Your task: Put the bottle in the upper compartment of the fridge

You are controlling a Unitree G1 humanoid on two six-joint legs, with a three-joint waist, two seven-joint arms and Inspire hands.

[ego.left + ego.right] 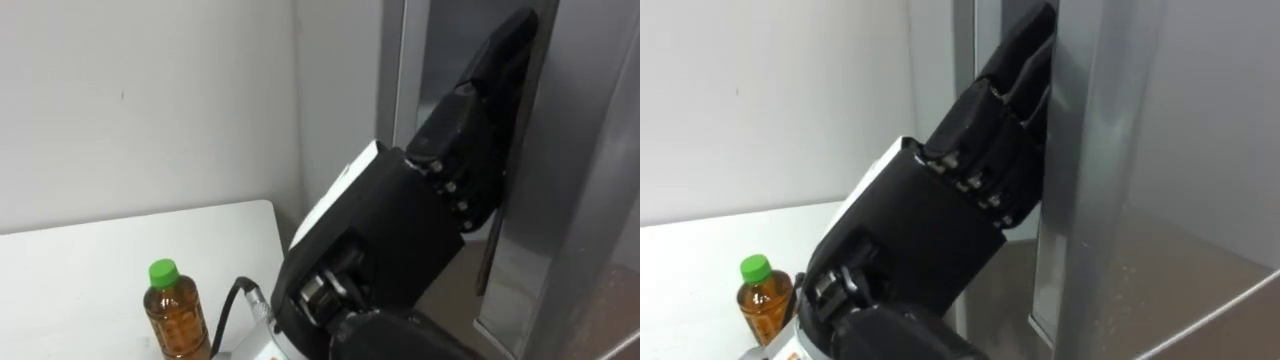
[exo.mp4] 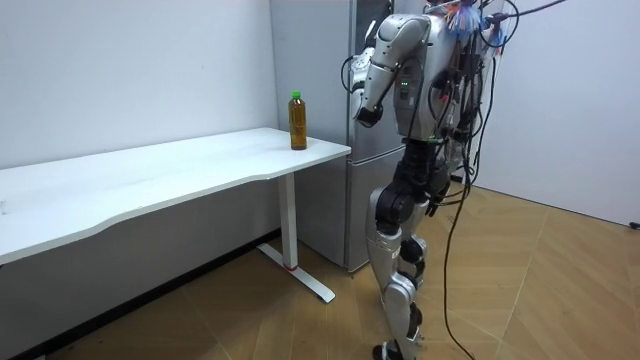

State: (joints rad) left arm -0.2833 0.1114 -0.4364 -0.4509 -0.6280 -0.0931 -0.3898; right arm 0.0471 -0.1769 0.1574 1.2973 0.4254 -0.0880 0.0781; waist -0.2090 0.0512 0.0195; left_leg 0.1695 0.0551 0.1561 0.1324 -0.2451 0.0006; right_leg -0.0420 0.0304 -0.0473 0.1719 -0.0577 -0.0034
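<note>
The tall grey metal fridge (image 2: 312,70) stands against the wall just past the end of the long white table (image 2: 150,175). The robot stands upright facing the fridge, with the table end at its left side. In the eye views the fridge's upper door (image 1: 585,190) appears slightly ajar, with a dark slot beside its edge.

The robot's left hand (image 1: 440,170) is raised to that slot. Its black fingers (image 1: 500,60) are straight and held together, laid along the door's edge with the tips up in the gap. They curl round nothing and hold nothing, so the hand is flat against the door rather than gripping it.

The clear plastic bottle (image 1: 177,315) of amber drink with a green cap stands on the table's corner nearest the fridge, free of either hand. It is upright, with its long axis vertical and the cap pointing straight up.

From the fingers the bottle lies down and to the left, behind the wrist and well apart from the fingertips, which point up and away from it. The left arm is the one on the bottle's side, so I judge it the nearer for the pick. The door probably has to swing wider first. After that the hand would need to drop and turn back toward the table, then close round the bottle's side across its upright axis.
</note>
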